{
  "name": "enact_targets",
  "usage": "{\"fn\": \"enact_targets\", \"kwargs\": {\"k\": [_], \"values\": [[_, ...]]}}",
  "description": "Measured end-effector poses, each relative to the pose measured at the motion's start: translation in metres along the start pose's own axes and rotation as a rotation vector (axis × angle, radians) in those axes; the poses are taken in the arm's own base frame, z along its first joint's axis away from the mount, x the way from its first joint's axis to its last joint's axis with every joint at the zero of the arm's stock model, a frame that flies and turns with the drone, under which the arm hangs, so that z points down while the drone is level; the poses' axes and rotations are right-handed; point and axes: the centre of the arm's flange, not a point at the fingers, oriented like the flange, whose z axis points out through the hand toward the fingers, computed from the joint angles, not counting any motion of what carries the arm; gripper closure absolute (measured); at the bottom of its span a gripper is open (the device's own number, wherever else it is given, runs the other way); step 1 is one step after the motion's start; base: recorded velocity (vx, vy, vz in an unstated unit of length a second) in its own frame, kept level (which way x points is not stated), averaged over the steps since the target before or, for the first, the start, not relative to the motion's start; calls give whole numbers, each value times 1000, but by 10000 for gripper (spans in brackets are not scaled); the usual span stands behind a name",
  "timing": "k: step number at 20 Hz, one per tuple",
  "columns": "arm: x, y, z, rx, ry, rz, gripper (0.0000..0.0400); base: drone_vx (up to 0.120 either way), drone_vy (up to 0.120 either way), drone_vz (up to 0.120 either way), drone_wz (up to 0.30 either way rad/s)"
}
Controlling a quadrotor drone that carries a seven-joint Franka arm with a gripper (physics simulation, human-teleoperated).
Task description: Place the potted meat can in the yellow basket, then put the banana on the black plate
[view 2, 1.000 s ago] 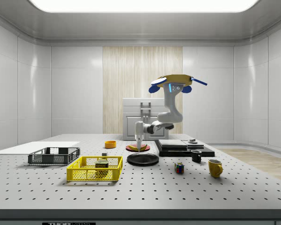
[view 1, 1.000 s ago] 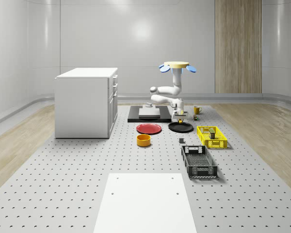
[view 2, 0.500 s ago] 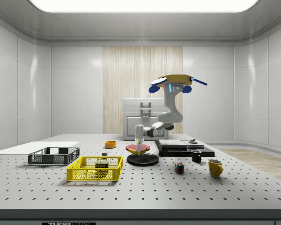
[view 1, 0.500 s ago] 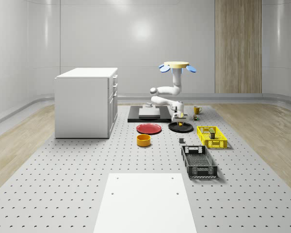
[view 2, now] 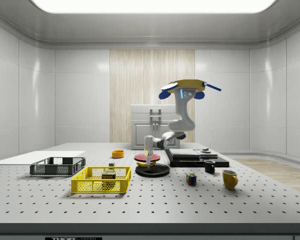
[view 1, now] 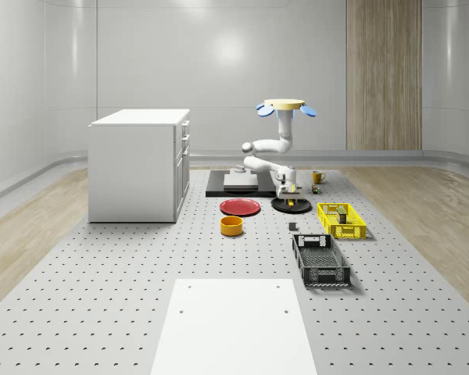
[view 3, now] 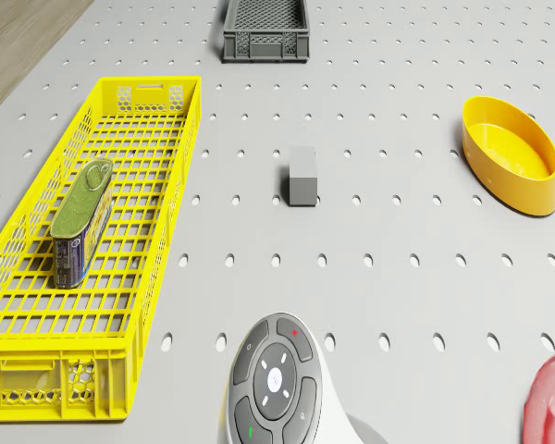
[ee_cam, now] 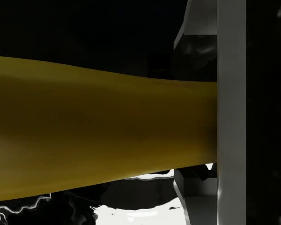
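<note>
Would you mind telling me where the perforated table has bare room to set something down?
The widest bare stretch lies between the white cabinet and the flat white board. A narrower lane runs between the yellow mesh basket and the yellow bowl, interrupted by a small grey block. It is crowded around the black plate, where the gripper holds the banana.

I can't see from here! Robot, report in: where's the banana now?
Drone hovering beside black plate. Gripper shut on banana, low over the plate. Potted meat can already in yellow basket. Nothing in the way.
</note>
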Motion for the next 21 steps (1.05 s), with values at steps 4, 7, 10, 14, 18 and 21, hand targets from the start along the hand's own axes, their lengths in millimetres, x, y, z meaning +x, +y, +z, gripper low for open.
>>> {"fn": "enact_targets", "kwargs": {"k": [4,7,10,14,18,21], "values": [[0,0,-10,1,-2,-11,30,0,0,0,0],[0,0,-21,1,-3,-15,14,0,0,0,0],[0,0,-35,2,-3,-17,7,0,0,0,0],[0,0,-49,2,-4,-19,2,0,0,0,0],[0,0,-56,2,-4,-20,1,0,0,0,0],[0,0,-58,2,-4,-20,1,0,0,0,0]]}}
